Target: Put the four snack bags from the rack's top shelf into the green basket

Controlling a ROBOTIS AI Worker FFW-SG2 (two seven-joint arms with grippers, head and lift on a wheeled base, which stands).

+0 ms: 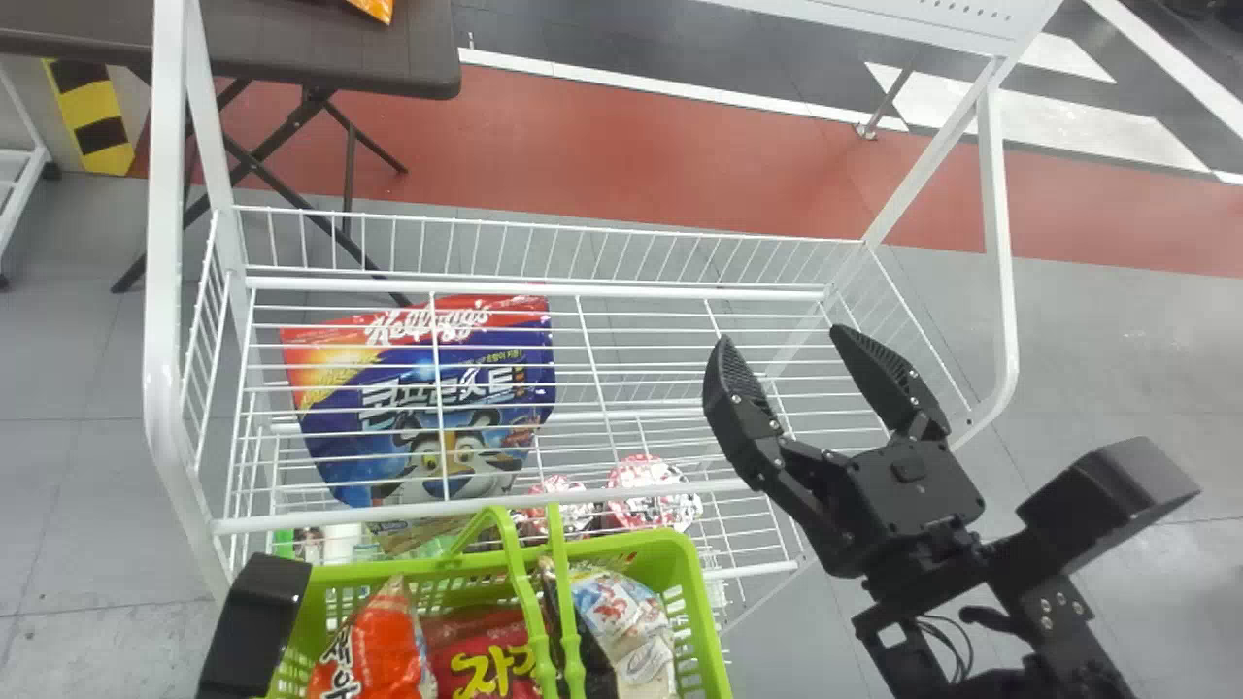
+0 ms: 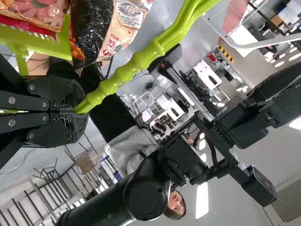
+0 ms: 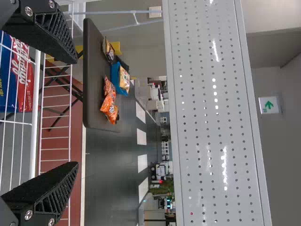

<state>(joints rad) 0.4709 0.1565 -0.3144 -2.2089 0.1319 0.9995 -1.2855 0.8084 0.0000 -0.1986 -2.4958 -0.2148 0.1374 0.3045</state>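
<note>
At least three glossy, crinkled snack bags lie in the one slatted plastic green basket: an orange bag at its left, narrow corner pointing up toward the rack; a red bag in the middle; and a plump white-and-black bag at the right, long axis running from rack to robot. The left gripper has its fingers clamped on the two ribbed handles. The right gripper, fingers wide apart, is above the right part of the white wire top shelf; beneath the shelf's left part lies one cereal pouch.
</note>
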